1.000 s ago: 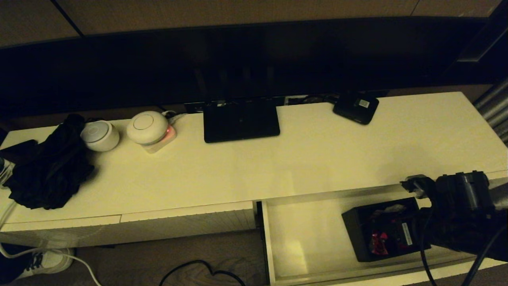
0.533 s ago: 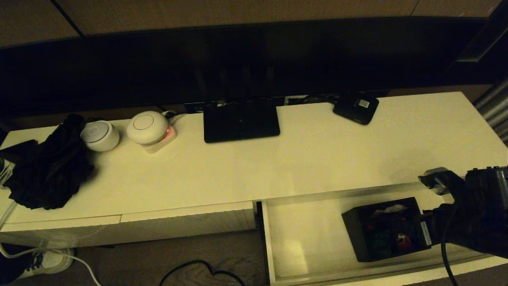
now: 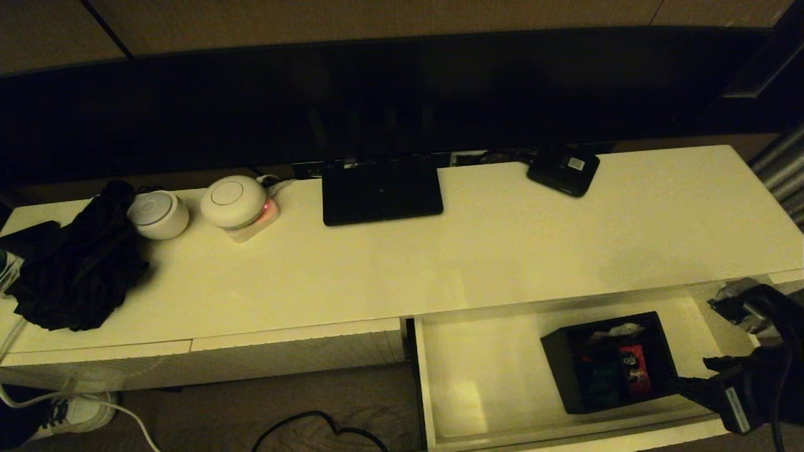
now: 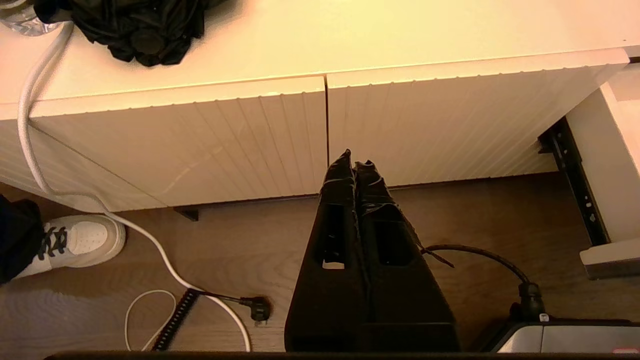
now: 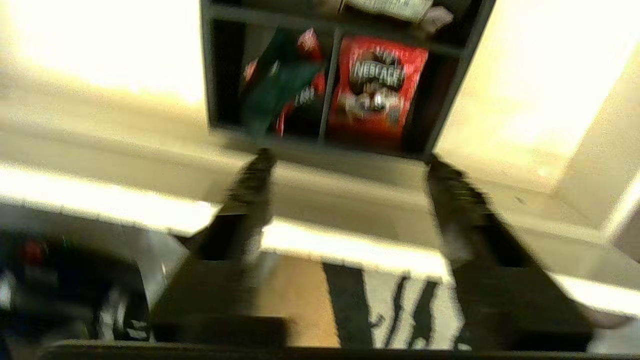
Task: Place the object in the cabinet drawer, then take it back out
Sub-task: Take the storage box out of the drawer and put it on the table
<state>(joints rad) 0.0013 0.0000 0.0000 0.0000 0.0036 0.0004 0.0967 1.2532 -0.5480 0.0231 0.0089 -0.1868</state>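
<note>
A black open-top box (image 3: 608,363) with inner dividers sits inside the pulled-out cabinet drawer (image 3: 477,376), toward the drawer's right half and near its front wall. The box rests flat on the pale drawer floor. In the right wrist view the box (image 5: 340,75) shows a red coffee packet (image 5: 377,87) in one compartment, a dark green and red packet (image 5: 280,85) in the one beside it, and a pale packet (image 5: 395,7) in the far row.

The right tool (image 3: 694,383) hovers at the drawer's right front corner, just beside the box and not touching it. Its two fingers (image 5: 247,190) are spread wide apart, with nothing between them, and their tips point at the near wall of the box.

The left tool (image 4: 354,162) hangs low in front of the closed ribbed cabinet fronts (image 4: 200,135), above the wooden floor (image 4: 240,240). Its fingers are pressed together and hold nothing.

On the white tabletop (image 3: 502,251) above the drawer stand a black router (image 3: 381,189), a small flat black device with a white label (image 3: 563,171), two round white gadgets (image 3: 232,201), and a heap of black cloth (image 3: 78,270) at the far left. A white sneaker (image 3: 72,411) and cables (image 4: 150,250) lie on the floor.
</note>
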